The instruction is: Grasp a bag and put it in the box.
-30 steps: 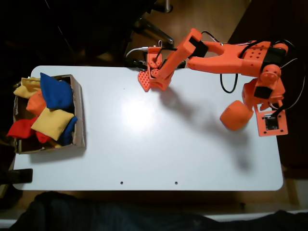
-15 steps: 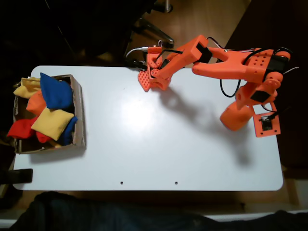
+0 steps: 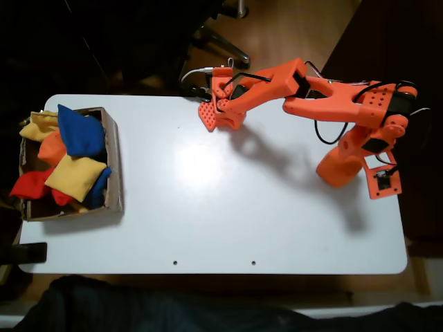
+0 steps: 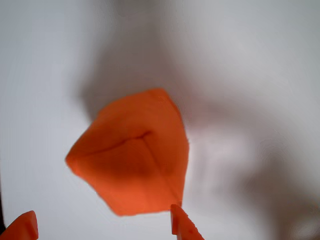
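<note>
The orange bag (image 4: pixel 132 162) lies on the white table, a plump cushion with a seam across it. In the wrist view it sits just ahead of my gripper (image 4: pixel 102 223), whose two orange fingertips stand wide apart at the bottom edge, one on each side of the bag's near corner. In the fixed view the gripper (image 3: pixel 351 156) hangs open over the bag (image 3: pixel 331 173) at the table's right end and covers part of it. The brown cardboard box (image 3: pixel 114 166) stands at the far left end.
Inside the box lie blue (image 3: pixel 79 131), yellow (image 3: pixel 73 176), red (image 3: pixel 31 185) and orange (image 3: pixel 52 149) beanbags. The arm's base (image 3: pixel 220 111) is clamped at the table's far edge. A black chair (image 3: pixel 208 34) stands behind the table.
The wrist has swung down and left over the orange bag. The bag lay in plain sight beside the gripper a second ago and is now partly covered by it.
</note>
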Available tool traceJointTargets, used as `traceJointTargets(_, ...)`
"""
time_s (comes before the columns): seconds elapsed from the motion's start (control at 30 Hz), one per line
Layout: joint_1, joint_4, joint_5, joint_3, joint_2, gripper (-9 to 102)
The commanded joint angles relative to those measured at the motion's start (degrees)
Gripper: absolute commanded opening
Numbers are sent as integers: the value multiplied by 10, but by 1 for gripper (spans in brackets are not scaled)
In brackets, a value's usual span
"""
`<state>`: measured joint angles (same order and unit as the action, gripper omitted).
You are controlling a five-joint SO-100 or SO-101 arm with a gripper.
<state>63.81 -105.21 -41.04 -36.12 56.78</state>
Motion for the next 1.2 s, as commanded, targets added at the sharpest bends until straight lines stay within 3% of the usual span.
traceJointTargets(0.0,6,-14,-4,26,-1,52)
traceJointTargets(1.17,-13,-19,-28,63,-156,52)
